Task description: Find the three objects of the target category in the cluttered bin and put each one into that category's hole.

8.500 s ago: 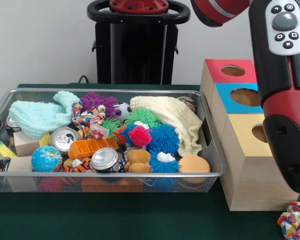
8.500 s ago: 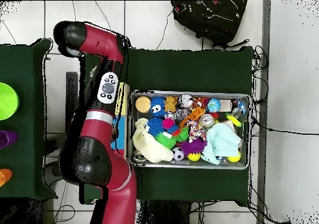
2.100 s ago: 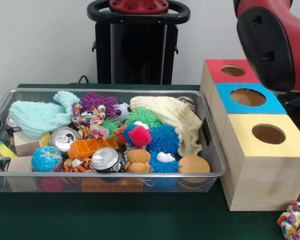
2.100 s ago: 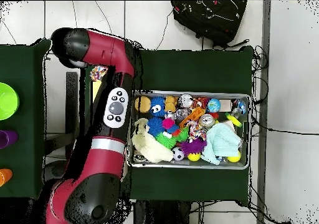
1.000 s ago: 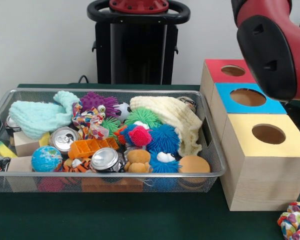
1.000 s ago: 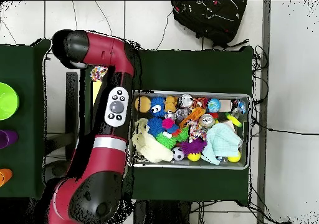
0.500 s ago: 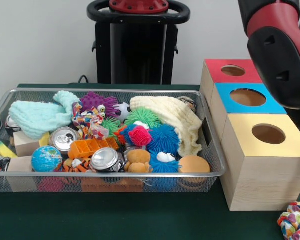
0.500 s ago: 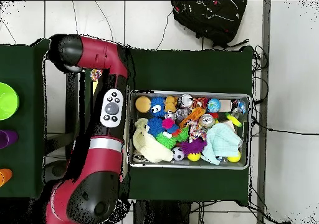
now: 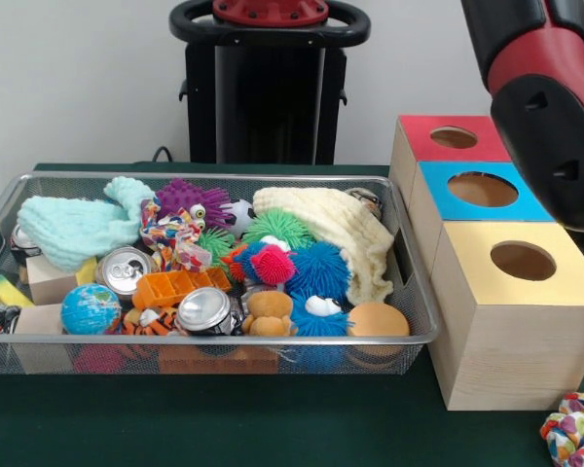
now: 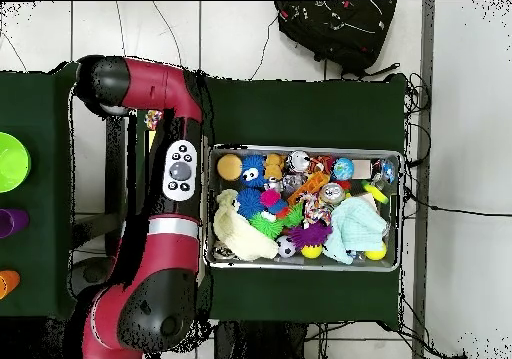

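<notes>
The wire-mesh bin [image 9: 224, 340] is full of toys; it also shows in the overhead view [image 10: 300, 267]. One spotted cloth knot [image 9: 175, 236] lies in the bin's middle left, next to a purple spiky ball [image 9: 187, 197]; overhead it shows mid-bin [image 10: 318, 211]. A second spotted cloth knot [image 9: 575, 429] lies on the table by the yellow-topped box's near right corner; overhead it peeks out beside the arm [image 10: 152, 118]. A third is hidden. The yellow top's round hole [image 9: 522, 261] is uncovered. Only the red and black arm [image 9: 545, 97] shows; my gripper is out of view.
The blue-topped box [image 9: 482, 189] and red-topped box [image 9: 453, 137] stand behind the yellow one. The bin holds cans [image 9: 204, 310], a globe ball [image 9: 91, 309], spiky balls [image 9: 316, 269], a cream cloth [image 9: 341, 229] and a mint cloth [image 9: 73, 227]. Overhead, the arm [image 10: 178, 175] covers the boxes.
The arm link at the upper right has drifted slightly down over the last second. 8.5 s ago it hung in front of the yellow box's hole. Bin contents unchanged.
</notes>
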`<control>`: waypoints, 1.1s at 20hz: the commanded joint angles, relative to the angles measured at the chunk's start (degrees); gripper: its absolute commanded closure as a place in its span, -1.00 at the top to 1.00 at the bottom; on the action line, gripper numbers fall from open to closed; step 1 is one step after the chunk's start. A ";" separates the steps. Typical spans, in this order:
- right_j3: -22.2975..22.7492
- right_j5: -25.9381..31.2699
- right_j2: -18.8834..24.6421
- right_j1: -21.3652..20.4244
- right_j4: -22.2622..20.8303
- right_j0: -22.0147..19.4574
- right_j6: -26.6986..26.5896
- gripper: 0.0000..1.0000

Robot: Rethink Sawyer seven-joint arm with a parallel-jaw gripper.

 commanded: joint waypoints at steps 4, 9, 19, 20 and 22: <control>1.15 0.40 1.53 3.93 0.17 -2.47 15.64 1.00; 8.41 -1.18 7.92 -0.50 -2.05 -1.37 10.88 1.00; 35.54 -6.07 20.25 -20.11 -6.69 -2.06 -7.01 1.00; 36.17 -6.23 20.44 -20.64 -7.40 -2.47 -7.85 1.00; 35.29 -5.42 20.60 -20.37 -9.62 -3.86 -9.32 1.00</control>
